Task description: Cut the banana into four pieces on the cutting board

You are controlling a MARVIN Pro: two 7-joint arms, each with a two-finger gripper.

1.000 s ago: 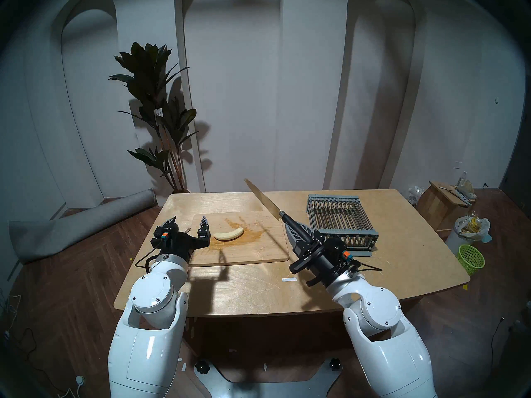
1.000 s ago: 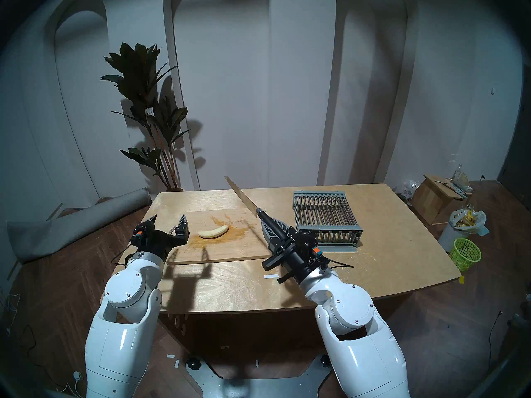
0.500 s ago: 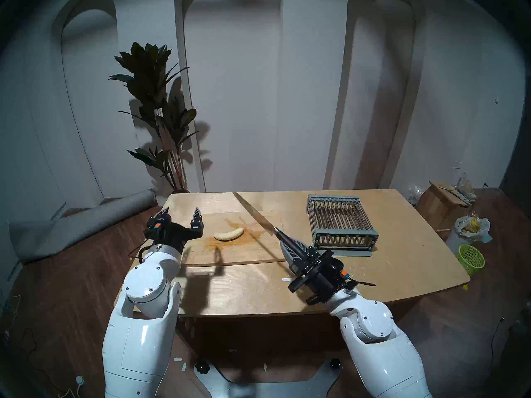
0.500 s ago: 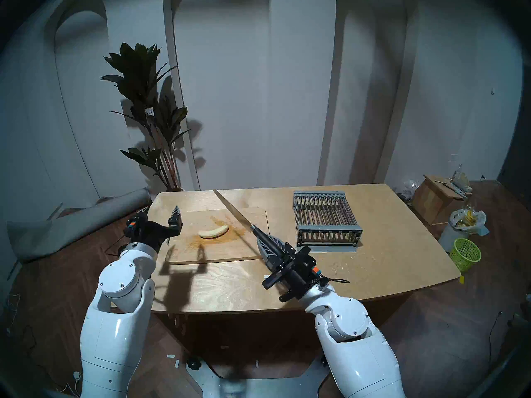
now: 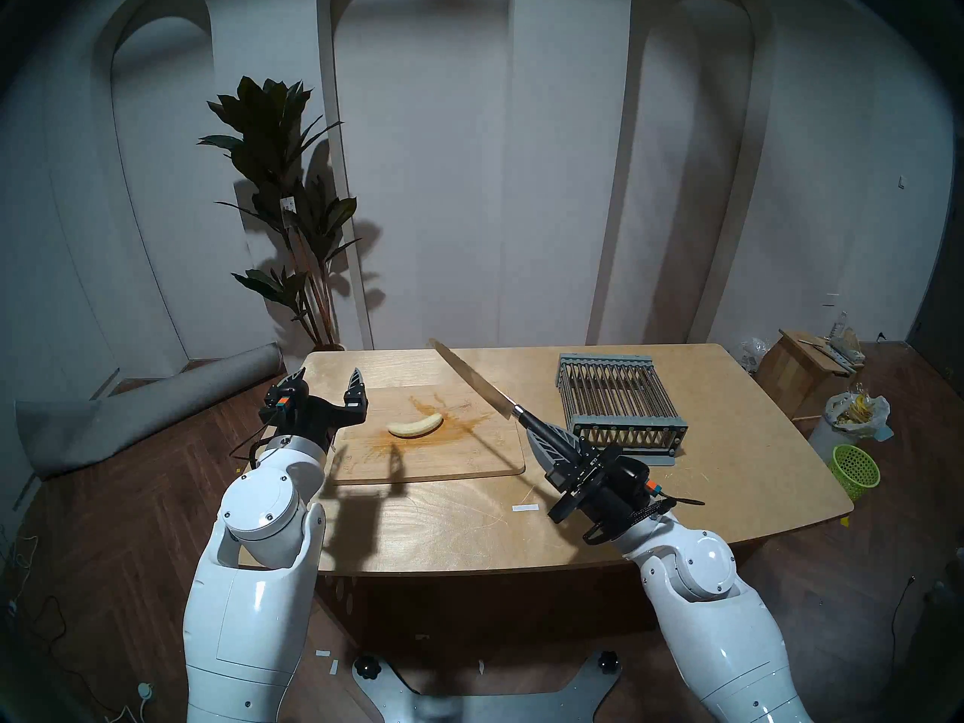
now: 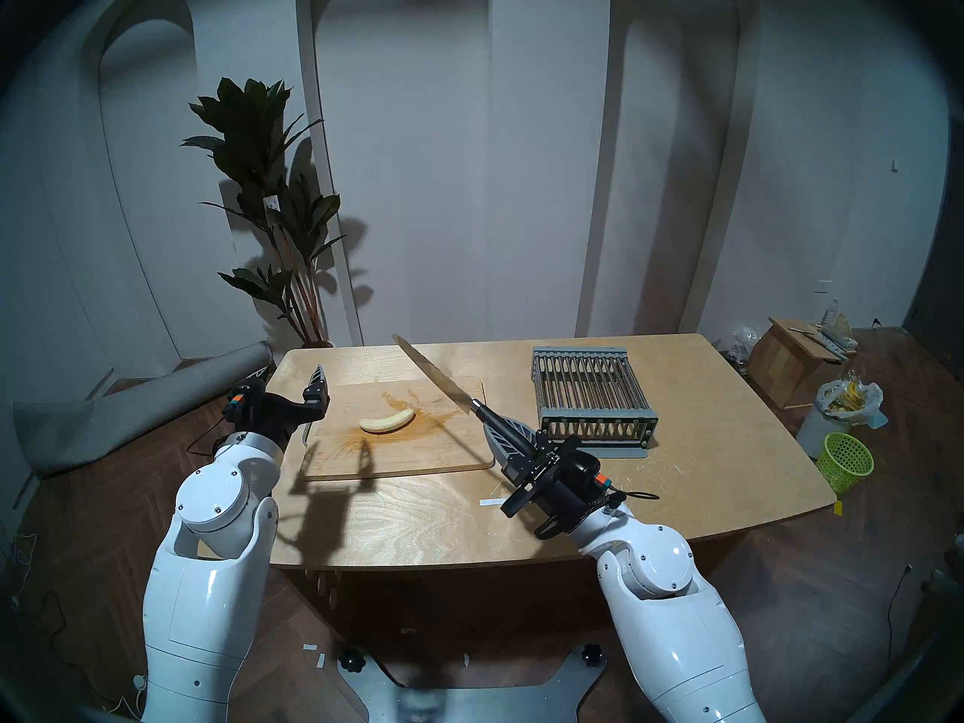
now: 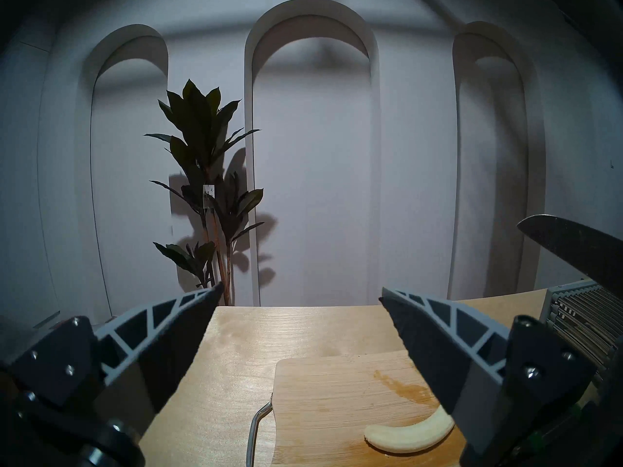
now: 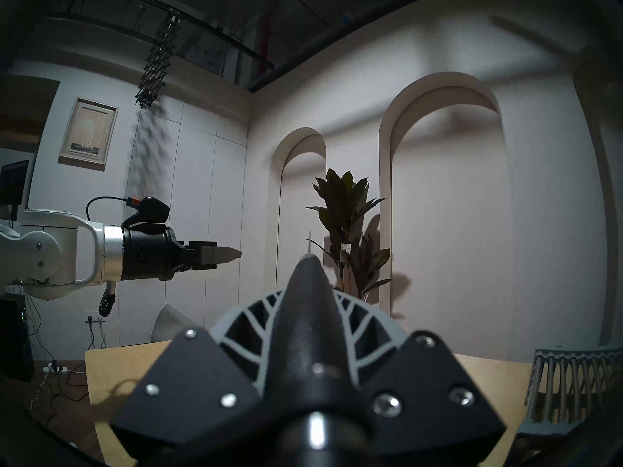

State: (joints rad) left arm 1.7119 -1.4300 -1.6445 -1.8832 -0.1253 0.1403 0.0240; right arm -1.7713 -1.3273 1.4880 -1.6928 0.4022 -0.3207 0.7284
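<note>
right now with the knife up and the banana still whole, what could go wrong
1. The banana lies loose on the board; the left gripper is open beside it and not touching, so it may roll or slide under the blade.
2. The knife is held by the right gripper at the handle only, so the long blade could twist in the grip on contact.
3. The left gripper is close to the banana, so a swing could hit it.

Left arm reaching forward over the table's left edge, left gripper held level with fingers spread wide and empty. Right arm stretched over the front edge near the right corner, right gripper clamped tight, angled up and leftward.
</note>
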